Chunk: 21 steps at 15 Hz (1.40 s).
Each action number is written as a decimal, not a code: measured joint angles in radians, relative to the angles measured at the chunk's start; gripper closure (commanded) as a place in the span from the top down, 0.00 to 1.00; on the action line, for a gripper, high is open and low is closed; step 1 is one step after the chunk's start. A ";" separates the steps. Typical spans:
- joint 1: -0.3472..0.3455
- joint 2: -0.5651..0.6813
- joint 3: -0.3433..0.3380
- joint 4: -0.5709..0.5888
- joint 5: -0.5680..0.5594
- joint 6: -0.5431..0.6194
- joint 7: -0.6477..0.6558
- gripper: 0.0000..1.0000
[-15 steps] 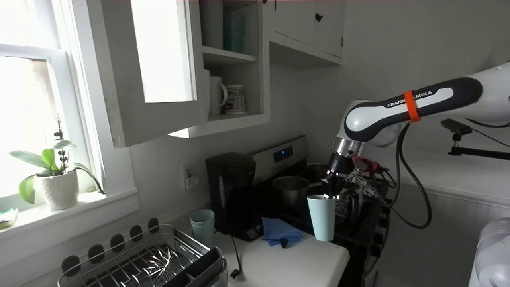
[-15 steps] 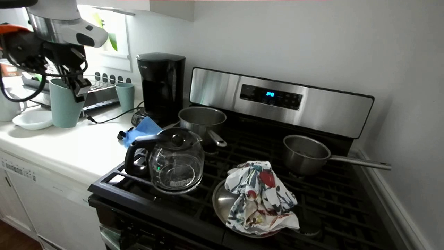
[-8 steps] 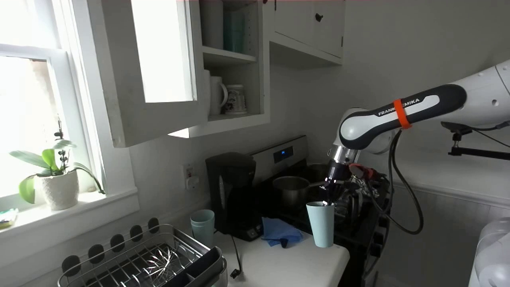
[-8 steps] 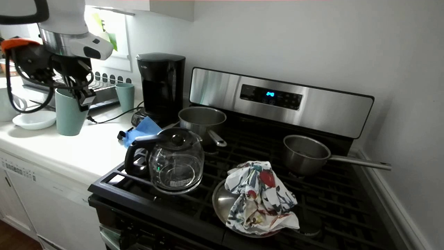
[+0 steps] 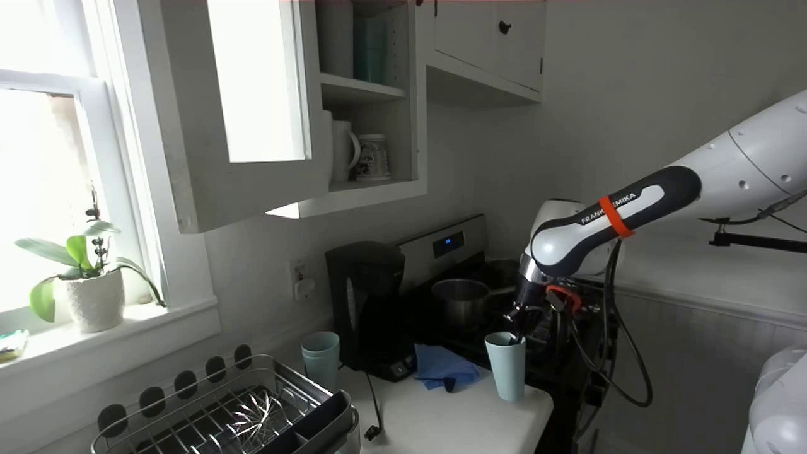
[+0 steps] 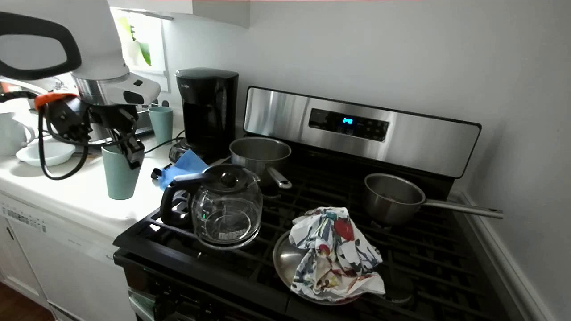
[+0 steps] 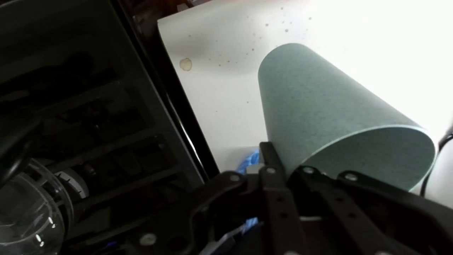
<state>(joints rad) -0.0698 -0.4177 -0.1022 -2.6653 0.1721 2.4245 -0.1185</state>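
So I had my gripper (image 5: pixel 517 335) clamped on the teal cup (image 5: pixel 506 372) at its rim, cup right below it, over the counter (image 5: pixel 454 416); couldn't really tell if the base touched.

The arm (image 5: pixel 725 167) is smooth, glossy white, its rounded outline crossed by a thin dark seam (image 5: pixel 750 157) and dotted with small grey plugs (image 5: pixel 744 185). Toward its left end, a black panel (image 5: pixel 685 185) frames a white inset (image 5: pixel 643 203) and carries white capitals (image 5: pixel 592 218) beginning FRANK, partly covered by an orange strap (image 5: pixel 615 216). Another rounded white part (image 5: pixel 782 403) shows at the near right. A shiny metal collar (image 6: pixel 91 91) adjoins a white casing (image 6: pixel 117 92) with two black patches (image 6: pixel 134 97). Black cables (image 6: pixel 41 142) loop near a dark block (image 6: pixel 67 118) topped by an orange-red cover (image 6: pixel 55 96). The gripper (image 7: pixel 288 166) is black, with narrow, straight-edged fingers (image 7: pixel 271 159) and round silver screws (image 7: pixel 351 176)
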 measured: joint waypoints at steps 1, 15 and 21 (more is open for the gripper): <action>-0.006 0.011 0.002 -0.009 -0.019 0.029 0.016 0.01; -0.018 0.061 0.020 -0.053 -0.065 0.203 0.142 0.73; -0.022 0.039 0.022 -0.050 -0.076 0.193 0.153 1.00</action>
<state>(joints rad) -0.0915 -0.3784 -0.0807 -2.7151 0.0964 2.6178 0.0341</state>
